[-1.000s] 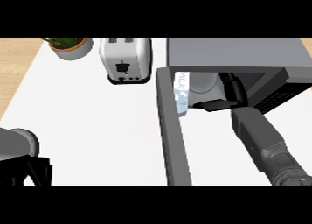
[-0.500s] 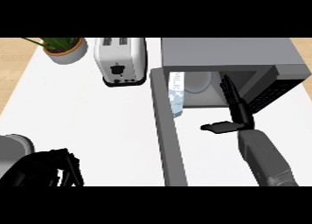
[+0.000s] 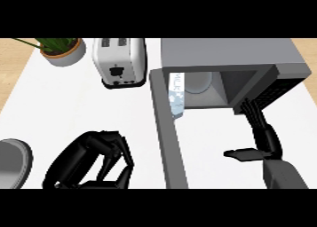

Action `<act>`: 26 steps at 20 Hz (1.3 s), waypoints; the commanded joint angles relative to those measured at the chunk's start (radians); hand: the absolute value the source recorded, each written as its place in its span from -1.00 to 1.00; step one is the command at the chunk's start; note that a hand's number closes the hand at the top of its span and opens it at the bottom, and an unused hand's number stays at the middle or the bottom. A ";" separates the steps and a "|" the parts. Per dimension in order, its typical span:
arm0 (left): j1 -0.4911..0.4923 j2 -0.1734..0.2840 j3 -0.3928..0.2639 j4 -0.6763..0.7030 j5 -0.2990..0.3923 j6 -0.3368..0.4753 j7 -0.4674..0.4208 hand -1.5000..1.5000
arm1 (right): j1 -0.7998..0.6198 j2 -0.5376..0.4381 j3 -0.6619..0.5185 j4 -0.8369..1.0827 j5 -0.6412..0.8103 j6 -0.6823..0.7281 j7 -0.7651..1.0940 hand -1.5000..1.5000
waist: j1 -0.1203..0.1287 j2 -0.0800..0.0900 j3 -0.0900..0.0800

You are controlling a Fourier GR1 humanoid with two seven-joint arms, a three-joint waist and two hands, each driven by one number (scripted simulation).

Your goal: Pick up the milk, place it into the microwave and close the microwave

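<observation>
A white bench (image 3: 69, 115) fills the view, with wood flooring showing beyond its left and right edges. A potted plant (image 3: 61, 49) sits at the far left corner, and a white toaster (image 3: 118, 62) stands just beside it toward the middle. The microwave (image 3: 229, 57) occupies the far right part of the bench, its door (image 3: 168, 142) swung wide open toward the near edge.

The milk (image 3: 177, 95) carton already stands inside the microwave cavity, at its left side just beside the door hinge, so the pick and the placing look done. No hand touches it.

The right hand (image 3: 260, 133) is in front of the cavity's right side, fingers straight and pointing toward the opening, thumb out to the side, holding nothing. The left hand (image 3: 95, 157) hangs over the near left part of the bench, fingers relaxed and empty, near the door's outer face.

What is left, by my reading, is closing the door.
</observation>
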 commanded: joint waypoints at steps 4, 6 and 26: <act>-0.119 0.000 -0.158 0.294 -0.119 0.085 -0.089 1.00 | 0.224 -0.072 0.007 -0.302 -0.049 0.067 0.060 -1.00 | -0.011 0.002 -0.002; -0.140 0.000 -0.206 0.357 -0.178 0.123 -0.126 1.00 | 0.316 -0.103 0.005 -0.368 -0.046 0.077 0.026 -1.00 | -0.011 0.002 -0.001; -0.574 0.000 -0.641 1.040 0.258 0.759 -0.505 1.00 | 0.495 -0.199 0.016 -0.916 -0.255 0.256 0.234 -1.00 | -0.072 0.021 -0.003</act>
